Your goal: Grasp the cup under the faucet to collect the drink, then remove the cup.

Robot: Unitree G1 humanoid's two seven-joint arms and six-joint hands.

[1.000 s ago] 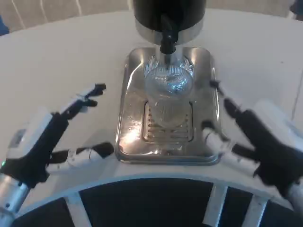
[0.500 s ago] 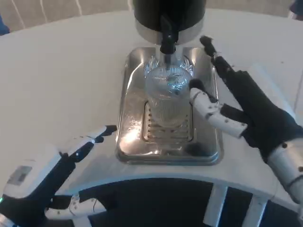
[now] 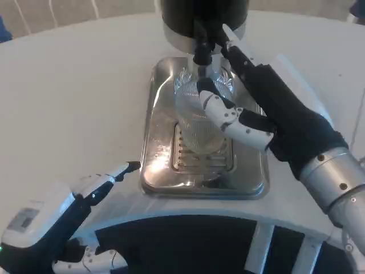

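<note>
A clear ribbed cup (image 3: 191,128) stands upright on the grate of a shiny steel drip tray (image 3: 157,165), right under the black faucet (image 3: 201,45) of a dark drink dispenser (image 3: 202,14). My right hand (image 3: 268,108) reaches in from the right. Its thumb hovers above the cup and its long fingers stretch past the cup's far side toward the faucet; they are still spread, not closed around the glass. My left hand (image 3: 63,214) hovers low at the front left, off the tray, fingers apart and holding nothing.
The white round table (image 3: 74,97) spreads to the left and back of the tray. Its curved front edge runs just below the tray, with a dark gap and white struts beneath. The dispenser body rises close behind the cup.
My right hand has moved up and left from the tray's right edge toward the faucet, thumb now above the glass. My left hand has dropped back toward the front left corner.
</note>
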